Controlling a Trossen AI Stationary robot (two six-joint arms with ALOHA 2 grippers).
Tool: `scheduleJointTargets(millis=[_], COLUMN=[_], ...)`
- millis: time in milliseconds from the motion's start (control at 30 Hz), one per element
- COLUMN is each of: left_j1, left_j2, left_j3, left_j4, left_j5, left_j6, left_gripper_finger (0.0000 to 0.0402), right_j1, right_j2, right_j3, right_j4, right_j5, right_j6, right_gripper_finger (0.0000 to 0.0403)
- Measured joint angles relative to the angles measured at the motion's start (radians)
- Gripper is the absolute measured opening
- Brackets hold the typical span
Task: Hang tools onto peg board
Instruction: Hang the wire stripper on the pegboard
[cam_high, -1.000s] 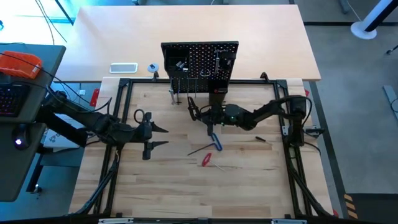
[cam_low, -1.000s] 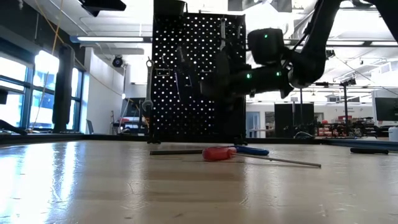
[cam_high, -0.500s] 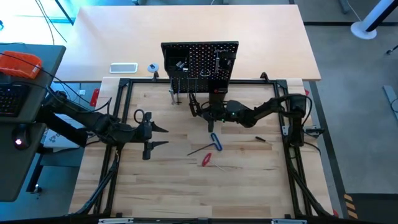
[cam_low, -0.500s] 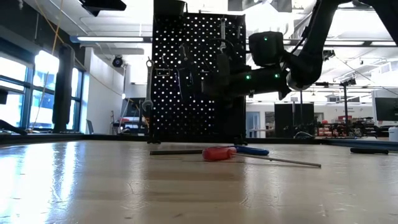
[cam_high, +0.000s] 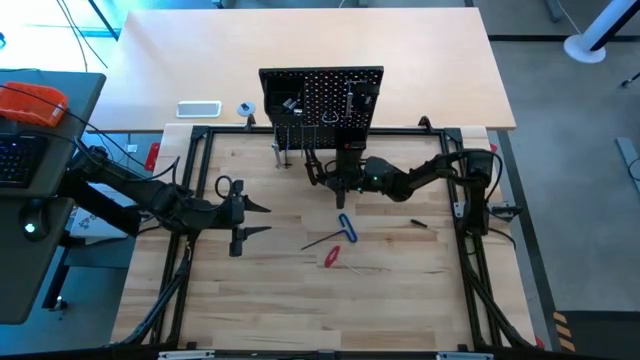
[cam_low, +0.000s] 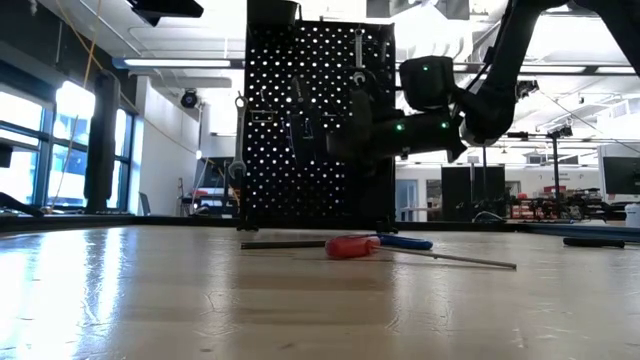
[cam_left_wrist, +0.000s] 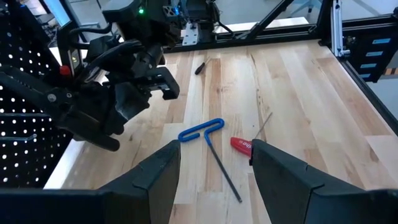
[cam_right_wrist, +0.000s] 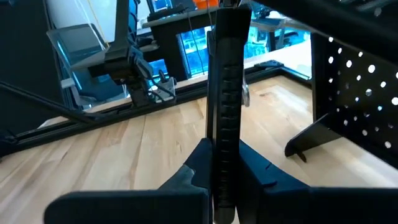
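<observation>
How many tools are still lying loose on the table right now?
3 on the table: the blue-handled T hex key near the middle, the red-handled screwdriver just in front of it, and a slim pen-like tool farther right. Others may be hidden.

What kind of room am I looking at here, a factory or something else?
Most likely a robotics lab or workshop, not a factory line. Two robot arms work at a framed wooden table, where a peg board stands with tools. The low view shows a large open hall with ceiling lights, big windows and more equipment behind.

Overhead, table-level, two wrist views — shared table (cam_high: 250, 290)
</observation>
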Motion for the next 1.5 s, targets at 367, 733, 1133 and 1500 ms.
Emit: scheduleJointTargets(millis=[367, 733, 1133, 1500], left_j1=[0.000, 0.000, 0.002, 0.002], left_j2=[0.000, 0.000, 0.000, 0.000], left_j3=[0.000, 0.000, 0.000, 0.000], left_j4=[0.000, 0.000, -0.004, -0.007], left_j5=[-0.001, -0.005, -0.006, -0.008], left_j6=[0.000, 0.000, -0.008, -0.001], left_gripper_finger=[0.0188, 0.0188, 0.0188, 0.0188], right_j1=[-0.021, 0.001, 0.064, 0.151], right_j2=[0.000, 0.000, 0.000, 0.000], right_j3=[0.000, 0.000, 0.000, 0.013], right_j4=[-0.019, -0.003, 0.035, 0.053], right_j5=[-0.023, 0.041, 0.084, 0.249], right_j6=[0.005, 0.032, -0.002, -0.006], right_gripper_finger=[0.0021, 0.0021, 0.0021, 0.0021])
